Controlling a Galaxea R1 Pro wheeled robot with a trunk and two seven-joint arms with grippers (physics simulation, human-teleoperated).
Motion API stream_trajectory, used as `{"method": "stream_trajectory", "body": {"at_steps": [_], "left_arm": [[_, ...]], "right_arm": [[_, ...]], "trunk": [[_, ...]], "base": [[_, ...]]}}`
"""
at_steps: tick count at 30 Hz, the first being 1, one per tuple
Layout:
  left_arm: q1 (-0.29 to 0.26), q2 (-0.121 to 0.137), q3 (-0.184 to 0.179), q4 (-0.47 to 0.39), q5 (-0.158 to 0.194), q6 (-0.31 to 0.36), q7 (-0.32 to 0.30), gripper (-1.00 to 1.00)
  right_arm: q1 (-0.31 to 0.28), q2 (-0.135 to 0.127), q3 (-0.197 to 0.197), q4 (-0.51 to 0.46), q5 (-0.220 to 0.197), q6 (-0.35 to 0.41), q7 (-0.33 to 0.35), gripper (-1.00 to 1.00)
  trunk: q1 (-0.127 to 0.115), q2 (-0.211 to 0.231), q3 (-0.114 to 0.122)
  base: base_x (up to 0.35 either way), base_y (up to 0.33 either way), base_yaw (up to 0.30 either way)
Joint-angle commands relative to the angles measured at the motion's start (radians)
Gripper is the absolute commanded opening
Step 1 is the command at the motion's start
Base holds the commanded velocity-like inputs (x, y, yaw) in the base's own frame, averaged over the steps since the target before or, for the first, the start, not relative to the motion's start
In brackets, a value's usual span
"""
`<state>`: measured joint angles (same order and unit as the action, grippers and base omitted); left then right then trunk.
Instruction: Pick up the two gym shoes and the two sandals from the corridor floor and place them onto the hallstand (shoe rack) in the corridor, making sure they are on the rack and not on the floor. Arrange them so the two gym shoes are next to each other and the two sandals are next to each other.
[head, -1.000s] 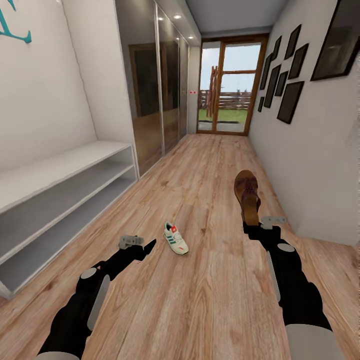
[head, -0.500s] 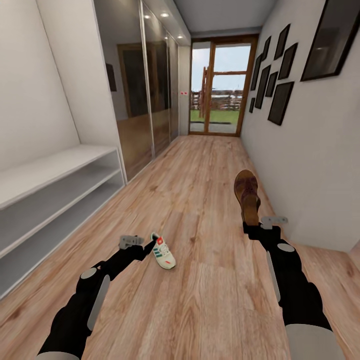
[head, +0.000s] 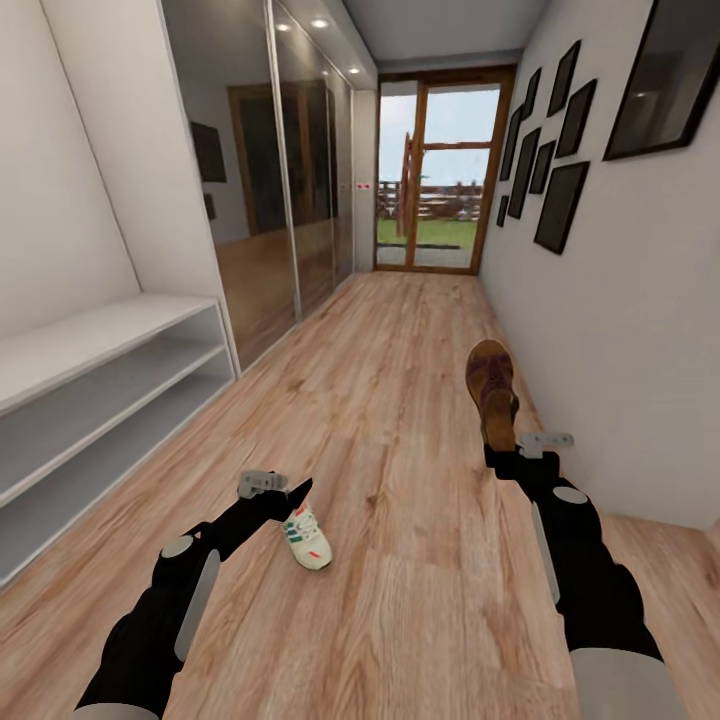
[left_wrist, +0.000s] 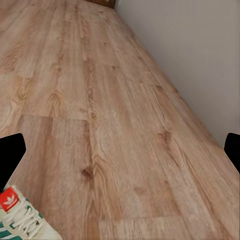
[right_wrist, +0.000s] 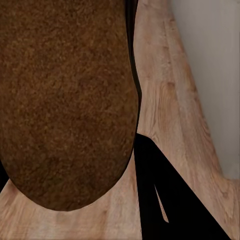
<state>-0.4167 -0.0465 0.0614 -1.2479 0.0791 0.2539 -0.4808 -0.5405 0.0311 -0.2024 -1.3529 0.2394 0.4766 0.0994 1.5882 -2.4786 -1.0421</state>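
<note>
Nearest in the head view, the left gripper (head: 298, 492) reaches forward low over the wood-plank corridor floor (head: 420, 560), and its wrist view shows its two dark fingers (left_wrist: 11, 152) spread wide at opposite edges with nothing between them. Just beyond and below its tip lies one white gym shoe (head: 306, 536) with green stripes and a red tongue patch, flat on the planks; the left wrist view catches its laced top at a corner (left_wrist: 20, 217). On the other side, the right gripper (head: 503, 452) is held up and clamped on the heel end of a brown sandal (head: 493, 393), which stands out ahead of it, off the floor; in the right wrist view the sandal's brown sole (right_wrist: 65, 100) sits close to the lens, with a dark finger (right_wrist: 165, 195) beside it. Farther back on the left, along the wall, stands a pale low unit with open shelves (head: 90, 390). Past it run mirrored wardrobe doors (head: 270, 200), opposite them a group of dark picture frames (head: 560, 170) on the right wall, and at the far end a wood-framed glass door (head: 435, 170)
</note>
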Motion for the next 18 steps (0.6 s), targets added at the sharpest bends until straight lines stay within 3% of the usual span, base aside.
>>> {"method": "stream_trajectory", "body": {"at_steps": [1,18], "left_arm": [[-0.001,-0.001,0.003,-0.001,0.008,0.01,-0.005,1.0],[-0.001,-0.001,0.003,-0.001,0.009,0.01,-0.005,1.0]], "right_arm": [[-0.001,0.001,0.001,-0.002,0.008,0.005,0.008,-1.0],[-0.001,0.001,0.012,-0.002,0.008,0.005,0.008,-1.0]], "trunk": [[0.0,0.0,-0.001],[0.0,0.0,-0.001]], "base": [[0.28,-0.175,0.0],[0.251,-0.197,0.0]]}}
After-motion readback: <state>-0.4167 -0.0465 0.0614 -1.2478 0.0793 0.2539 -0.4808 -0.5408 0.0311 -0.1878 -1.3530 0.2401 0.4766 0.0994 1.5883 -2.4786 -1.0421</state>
